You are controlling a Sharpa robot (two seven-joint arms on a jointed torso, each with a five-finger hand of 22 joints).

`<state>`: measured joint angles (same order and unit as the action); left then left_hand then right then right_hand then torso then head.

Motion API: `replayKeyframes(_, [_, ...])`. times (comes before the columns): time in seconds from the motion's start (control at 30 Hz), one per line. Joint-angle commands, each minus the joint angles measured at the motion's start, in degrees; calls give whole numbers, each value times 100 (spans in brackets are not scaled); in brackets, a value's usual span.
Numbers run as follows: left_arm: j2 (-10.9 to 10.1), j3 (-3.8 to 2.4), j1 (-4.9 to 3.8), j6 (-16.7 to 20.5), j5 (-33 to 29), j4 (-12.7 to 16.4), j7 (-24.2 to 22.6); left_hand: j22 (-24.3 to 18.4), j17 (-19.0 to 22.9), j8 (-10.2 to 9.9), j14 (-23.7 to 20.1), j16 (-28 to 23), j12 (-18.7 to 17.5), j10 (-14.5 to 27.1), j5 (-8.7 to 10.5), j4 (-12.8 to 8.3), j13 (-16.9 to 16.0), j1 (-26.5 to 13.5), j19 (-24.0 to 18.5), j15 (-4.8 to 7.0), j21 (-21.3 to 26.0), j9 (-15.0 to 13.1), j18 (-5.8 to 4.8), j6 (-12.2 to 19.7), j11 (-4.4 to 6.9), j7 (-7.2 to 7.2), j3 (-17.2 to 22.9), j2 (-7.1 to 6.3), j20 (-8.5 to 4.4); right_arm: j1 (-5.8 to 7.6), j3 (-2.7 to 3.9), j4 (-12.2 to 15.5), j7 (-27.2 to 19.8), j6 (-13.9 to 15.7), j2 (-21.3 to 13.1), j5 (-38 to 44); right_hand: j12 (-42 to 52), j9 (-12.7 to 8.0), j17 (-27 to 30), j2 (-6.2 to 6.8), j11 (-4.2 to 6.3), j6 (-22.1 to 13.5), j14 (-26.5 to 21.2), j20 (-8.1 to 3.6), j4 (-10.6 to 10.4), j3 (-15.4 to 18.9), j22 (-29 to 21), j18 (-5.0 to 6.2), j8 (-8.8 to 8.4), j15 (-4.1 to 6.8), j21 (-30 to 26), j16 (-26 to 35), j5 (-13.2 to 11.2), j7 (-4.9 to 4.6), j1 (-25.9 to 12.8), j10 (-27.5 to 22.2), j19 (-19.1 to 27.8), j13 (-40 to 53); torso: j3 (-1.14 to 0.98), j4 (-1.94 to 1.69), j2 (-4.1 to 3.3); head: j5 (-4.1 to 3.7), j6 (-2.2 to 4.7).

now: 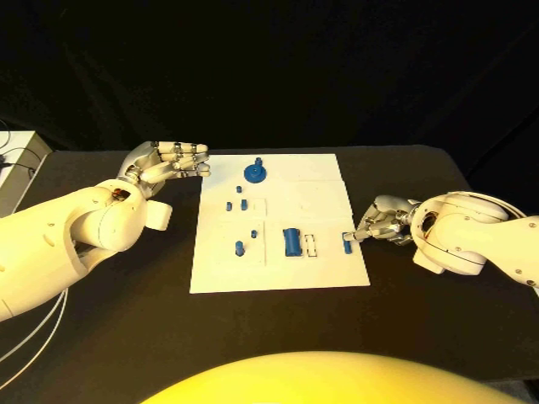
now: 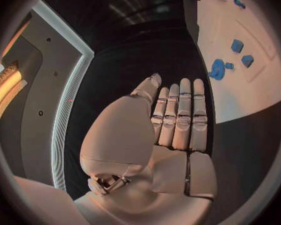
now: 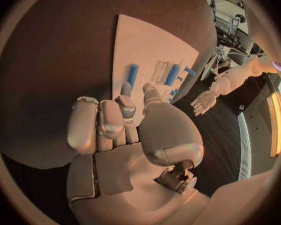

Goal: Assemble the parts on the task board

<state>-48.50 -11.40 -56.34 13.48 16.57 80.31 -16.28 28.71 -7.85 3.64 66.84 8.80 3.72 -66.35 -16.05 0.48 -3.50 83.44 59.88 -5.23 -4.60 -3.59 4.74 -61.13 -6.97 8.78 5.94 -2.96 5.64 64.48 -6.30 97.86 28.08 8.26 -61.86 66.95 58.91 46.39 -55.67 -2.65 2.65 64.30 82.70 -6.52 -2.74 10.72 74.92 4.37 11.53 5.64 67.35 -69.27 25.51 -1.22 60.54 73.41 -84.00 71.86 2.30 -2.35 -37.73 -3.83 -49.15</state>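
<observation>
On your left, the left hand [image 1: 173, 162] sits over the black counter [image 1: 112, 278] just beside the far left corner of the task board [image 1: 306, 202]. Its fingers [image 2: 181, 117] lie straight and side by side, holding nothing, as the left wrist view shows plainly.

Move right and you reach the white task board, a rectangle whose long axis runs away from the robot. At its far end stands a round blue part [image 1: 258, 172] with a small stem rising from it. Nearer, toward the left side, you see a few small blue pegs [image 1: 238, 204], then a slim blue pin [image 1: 239, 248] lying with its length along the board's long axis. Closer to the middle lies a larger blue block [image 1: 293, 242], also lengthwise along the board, with a slimmer empty outlined slot just beside it.

At the board's right edge the right hand [image 1: 385, 222] meets a small blue bar [image 1: 347, 245]. In the right wrist view that bar [image 3: 132, 76] points away from the fingertips [image 3: 126, 89], which are at its near end; you cannot tell whether they pinch it or merely touch it.
</observation>
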Motion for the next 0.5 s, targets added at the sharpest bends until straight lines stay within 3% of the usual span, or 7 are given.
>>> replayKeyframes(0.03, [16, -5, 8, -97, -26, 6, -67, -4, -8, 4, -40, 17, -11, 24, -17, 34, 7, 21, 25, 0, 11, 0, -36, -21, 2, 23, 1, -34, 13, -48, -7, -28, 177, -256, 59, 345, -22, 21, 9, -80, 0, 11, 20, -39, 60, 2, 690, -44, 33, 32, 15, -9, 73, 3, 11, 36, -449, 9, 0, 3, -2, 10, -1])
replayKeyframes(0.17, [12, -5, 12, -94, -26, 2, -59, -2, -8, 4, -40, 18, -12, 23, -15, 31, 7, 24, 25, 1, 7, 0, -36, -22, 1, 27, 7, -29, 10, -141, -11, -62, 280, -122, 163, 386, -23, 41, 33, -109, 5, 8, 22, -46, 100, 24, 677, -44, 39, 37, -5, 7, 160, 8, 8, 43, -448, 17, 3, -12, -2, -1, -17])
replayKeyframes(0.5, [-6, -5, 17, -101, -26, 10, -48, 0, -8, 3, -41, 20, -11, 21, -16, 37, 7, 15, 24, 0, 5, 0, -38, -22, 0, 28, 9, -28, 10, -204, -13, -234, 349, -44, 371, 397, -30, 59, 38, -119, 5, 1, 21, -45, 95, 41, 672, -42, 46, 37, -10, 10, 157, 9, -14, 36, -447, 20, 12, -3, -8, 14, -49])
